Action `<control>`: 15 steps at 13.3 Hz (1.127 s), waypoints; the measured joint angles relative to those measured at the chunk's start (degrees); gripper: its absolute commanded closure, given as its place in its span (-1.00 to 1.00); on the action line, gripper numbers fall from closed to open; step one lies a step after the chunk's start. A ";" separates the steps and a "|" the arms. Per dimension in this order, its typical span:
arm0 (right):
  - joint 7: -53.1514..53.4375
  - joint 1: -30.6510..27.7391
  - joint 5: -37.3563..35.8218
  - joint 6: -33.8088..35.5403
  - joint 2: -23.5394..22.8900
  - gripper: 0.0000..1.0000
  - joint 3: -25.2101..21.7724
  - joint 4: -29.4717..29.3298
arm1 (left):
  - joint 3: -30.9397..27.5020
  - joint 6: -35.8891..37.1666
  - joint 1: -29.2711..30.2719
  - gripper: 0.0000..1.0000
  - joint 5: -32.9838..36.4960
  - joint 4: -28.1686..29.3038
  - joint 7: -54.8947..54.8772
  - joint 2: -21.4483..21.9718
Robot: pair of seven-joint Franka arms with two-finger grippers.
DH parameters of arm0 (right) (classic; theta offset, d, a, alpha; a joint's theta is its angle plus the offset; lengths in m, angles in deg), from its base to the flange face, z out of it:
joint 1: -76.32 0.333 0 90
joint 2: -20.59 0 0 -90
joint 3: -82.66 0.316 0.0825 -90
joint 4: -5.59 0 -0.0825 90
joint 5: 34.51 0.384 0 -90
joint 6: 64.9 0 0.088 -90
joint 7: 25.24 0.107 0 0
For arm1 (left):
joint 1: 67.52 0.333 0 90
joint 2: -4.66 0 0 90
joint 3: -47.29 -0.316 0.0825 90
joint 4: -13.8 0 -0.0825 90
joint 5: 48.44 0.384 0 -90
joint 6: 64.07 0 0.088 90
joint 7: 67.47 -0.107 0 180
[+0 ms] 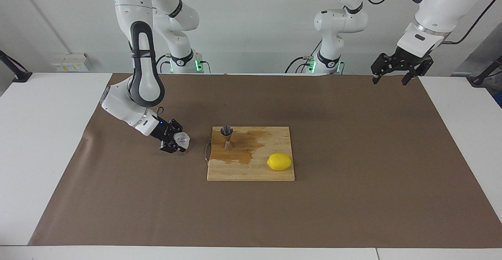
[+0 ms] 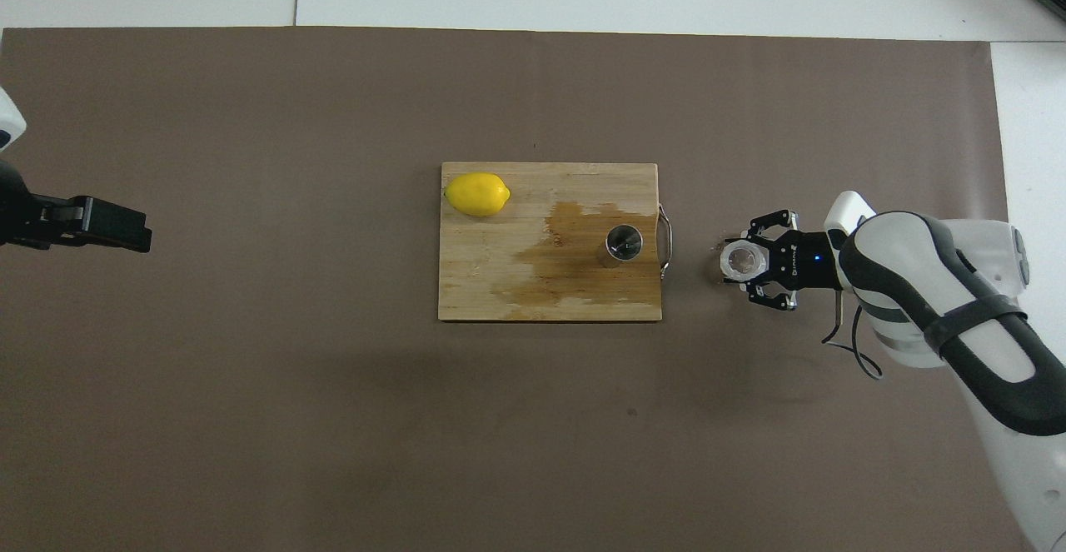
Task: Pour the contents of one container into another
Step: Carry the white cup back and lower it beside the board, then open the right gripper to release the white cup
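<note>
the brown paper mat (image 1: pixel 353 197) covers the table. at its middle lies the rectangular wooden cutting board (image 1: pixel 251 171), darkened by a wet stain, with a yellow lemon (image 1: pixel 279 161) on the corner farther from the robots. the small grey metal hourglass jigger (image 1: pixel 227 137) stands upright on the stain. the short clear round cup (image 1: pixel 182 139) sits low over the mat, just beside the board's handle end, toward the right arm's end of the table. the right gripper (image 1: pixel 176 141) brackets the cup; whether it grips or has let go cannot be told. the left gripper (image 1: pixel 396 73), jaws spread and empty, waits over the mat's edge.

step in hand, as judged: setting the cup down after pouring. next move calls for full release, then a straight withdrawal without tipping the cup.
</note>
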 measured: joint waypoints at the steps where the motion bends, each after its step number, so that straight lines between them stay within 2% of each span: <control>1: -0.01 0.00 0.00 -0.32 0.00 -0.19 0.00 -0.08 | 0.00 0.00 0.00 -1.00 0.00 0.00 0.00 0.00; 3: -0.01 0.00 0.00 -0.80 0.00 -1.00 0.01 -0.16 | 0.00 0.00 0.00 -1.00 0.00 0.00 0.00 0.00; 8: 1.67 0.43 -1.00 -0.80 1.03 -1.00 0.08 -1.04 | 0.00 0.00 0.00 -1.00 0.00 0.00 0.00 0.00; 11: 15.49 0.72 -12.97 0.71 5.47 -1.00 0.30 -1.62 | 0.00 0.00 0.00 -1.00 0.00 0.00 0.00 0.00; 15: 38.26 1.42 -29.15 9.51 14.03 -1.00 0.33 -2.10 | 0.00 0.00 0.00 -1.00 0.00 0.00 0.00 0.00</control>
